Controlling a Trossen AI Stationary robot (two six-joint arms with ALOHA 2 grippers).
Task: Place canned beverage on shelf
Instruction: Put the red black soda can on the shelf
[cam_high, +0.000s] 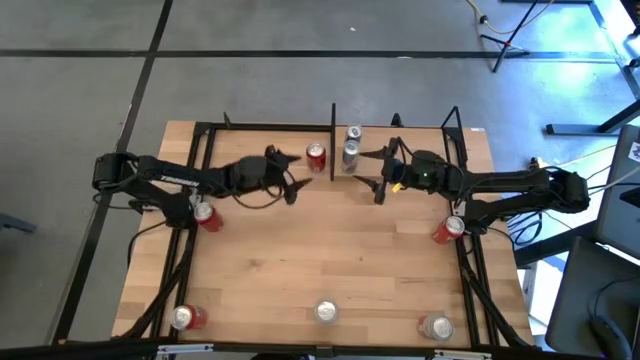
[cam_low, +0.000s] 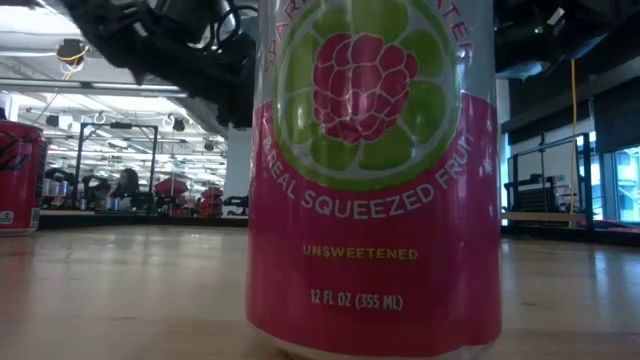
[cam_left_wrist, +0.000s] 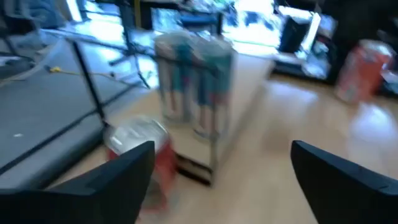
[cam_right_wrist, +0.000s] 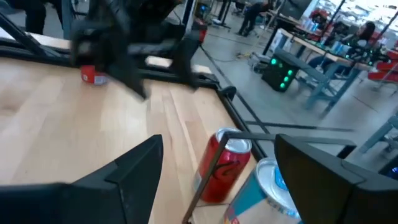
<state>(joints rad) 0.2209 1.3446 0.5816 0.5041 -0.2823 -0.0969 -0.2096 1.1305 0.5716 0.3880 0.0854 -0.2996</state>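
A red can (cam_high: 316, 157) stands upright in the shelf (cam_high: 250, 140) at the table's far edge, just left of a black upright bar (cam_high: 333, 140). Two silver cans (cam_high: 351, 143) stand right of that bar. My left gripper (cam_high: 297, 173) is open and empty, just near of the red can, which shows beside its finger in the left wrist view (cam_left_wrist: 140, 155). My right gripper (cam_high: 368, 172) is open and empty, just near of the silver cans. Its wrist view shows the red can (cam_right_wrist: 224, 165) and a silver-blue can (cam_right_wrist: 261, 193) ahead of its fingers.
Loose cans stand on the table: red ones at left (cam_high: 207, 215), right (cam_high: 448, 230) and near left (cam_high: 185, 318), silver ones at the near edge (cam_high: 326, 312) and near right (cam_high: 436, 326). A pink can (cam_low: 375, 170) fills the low view.
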